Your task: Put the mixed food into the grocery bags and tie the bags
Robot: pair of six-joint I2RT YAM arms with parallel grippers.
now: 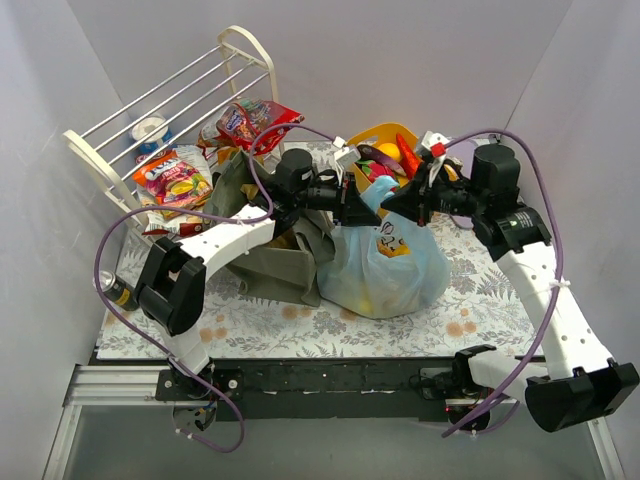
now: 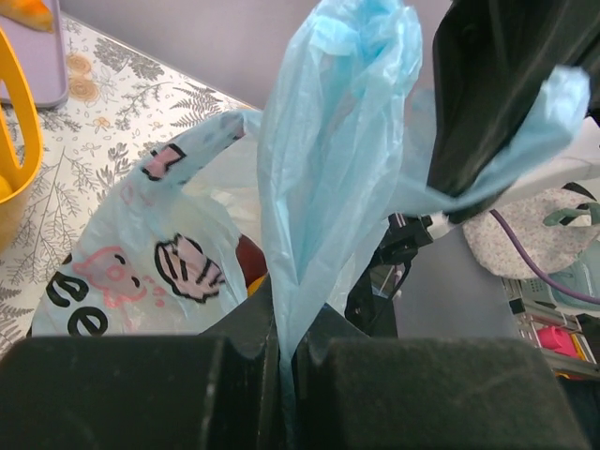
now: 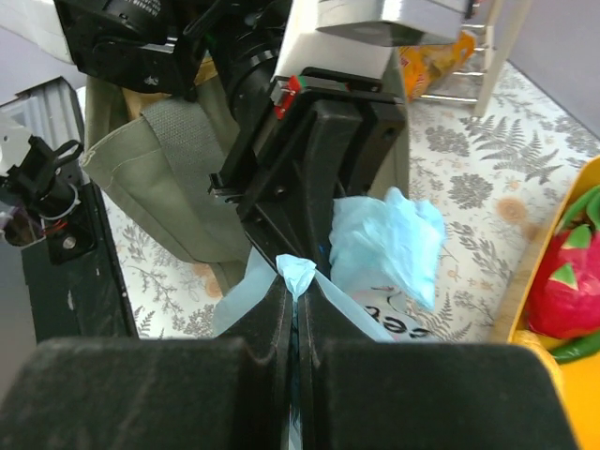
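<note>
Centre of the overhead view: the left gripper (image 1: 357, 205) and right gripper (image 1: 392, 205) meet nose to nose above the light-blue bag (image 1: 390, 268), which sits bulging on the floral table (image 1: 300, 322) in mid-frame. Each gripper is clamped tight on one twisted handle of the bag. In the wrist views, plastic is pinched in the seam between the left fingers (image 2: 225, 375) and the right fingers (image 3: 187, 394). The handles appear to be drawn up and together so they can be crossed into a knot.

The olive tote (image 1: 265, 262) slumps open against the bag's left side, under the left arm. The yellow tub (image 1: 392, 130), just behind at upper centre, holds toy fruit (image 1: 383, 165), and snack packets (image 1: 178, 180) lie by the wire rack (image 1: 170, 95) at upper left, so packing looks unfinished. The grippers have almost no gap between them. The free room lies toward the lower edge and right of the frame.
</note>
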